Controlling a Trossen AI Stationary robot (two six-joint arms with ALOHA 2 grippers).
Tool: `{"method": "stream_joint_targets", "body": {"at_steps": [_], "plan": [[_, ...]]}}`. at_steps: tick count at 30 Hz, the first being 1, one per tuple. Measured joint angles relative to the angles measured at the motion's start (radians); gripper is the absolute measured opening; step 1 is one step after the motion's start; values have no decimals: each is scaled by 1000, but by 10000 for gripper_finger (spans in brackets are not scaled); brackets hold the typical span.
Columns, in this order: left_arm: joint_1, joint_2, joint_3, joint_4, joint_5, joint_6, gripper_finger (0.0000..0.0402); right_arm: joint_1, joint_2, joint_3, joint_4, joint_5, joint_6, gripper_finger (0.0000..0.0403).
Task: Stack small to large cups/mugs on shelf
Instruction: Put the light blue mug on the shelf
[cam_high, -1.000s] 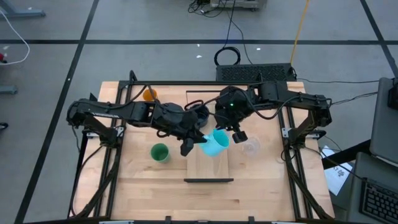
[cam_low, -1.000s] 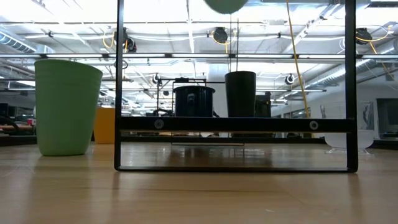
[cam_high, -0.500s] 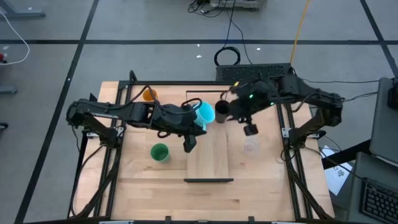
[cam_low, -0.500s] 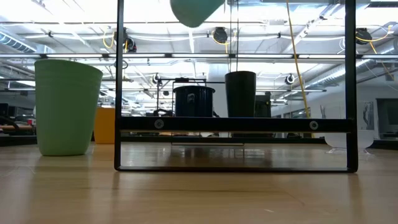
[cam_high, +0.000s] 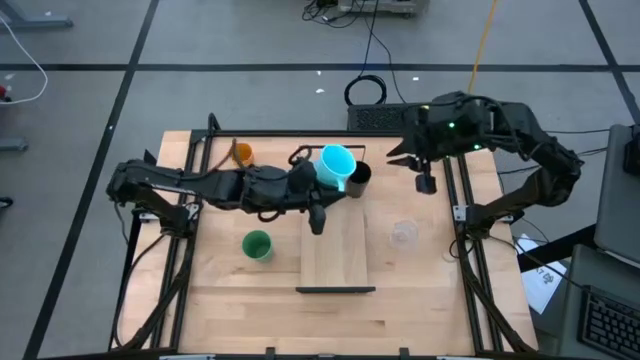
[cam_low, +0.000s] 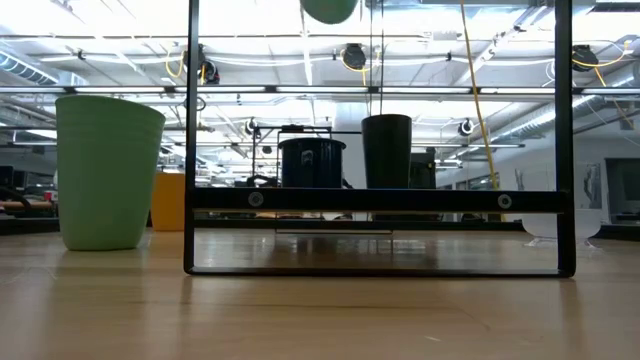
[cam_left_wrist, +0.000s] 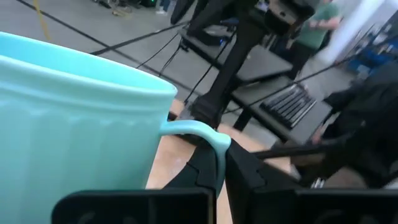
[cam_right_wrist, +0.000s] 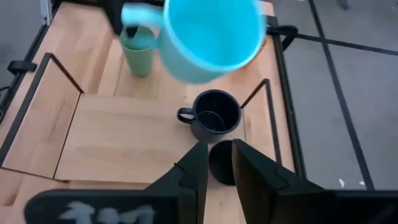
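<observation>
Up and back goes the bright blue plastic mug with a handle (cam_high: 337, 165) — a second ago it hung low over the middle of the long light-wood shelf board (cam_high: 336, 262) between both arms, and now the left gripper (cam_left_wrist: 222, 163) alone carries it toward the far end. Its fingers are pinched on the mug's thin curved handle, with the body hanging off to one side, which leaves the mouth clear for nesting. Right gripper (cam_right_wrist: 215, 163) has let go and pulled away to the table's far right corner, fingers only a slit apart, holding nothing.

Mug's in the air, mouth tipped up toward the overhead camera, long axis leaning rather than plumb, handle toward the left arm. Right under it, on the shelf's far end, sit the dark mug with a handle (cam_right_wrist: 213, 116) and the tall black cup (cam_low: 386, 151), both upright, mouths up. I'd say it's being lined up over those two.

Green plastic cup (cam_high: 257, 245), orange cup (cam_high: 240, 152) and small clear cup (cam_high: 403, 234) wait on the wooden tabletop (cam_high: 230, 300).
</observation>
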Motion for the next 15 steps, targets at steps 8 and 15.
{"method": "stream_joint_targets", "body": {"at_steps": [8, 15], "plan": [[-29, 1, -251, 424, 25, -69, 9, -10, -30, 0, -59, 1, 8, 66], [-48, -3, -396, 690, 29, -73, 9, -10, -29, 0, -80, 1, 4, 66]]}}
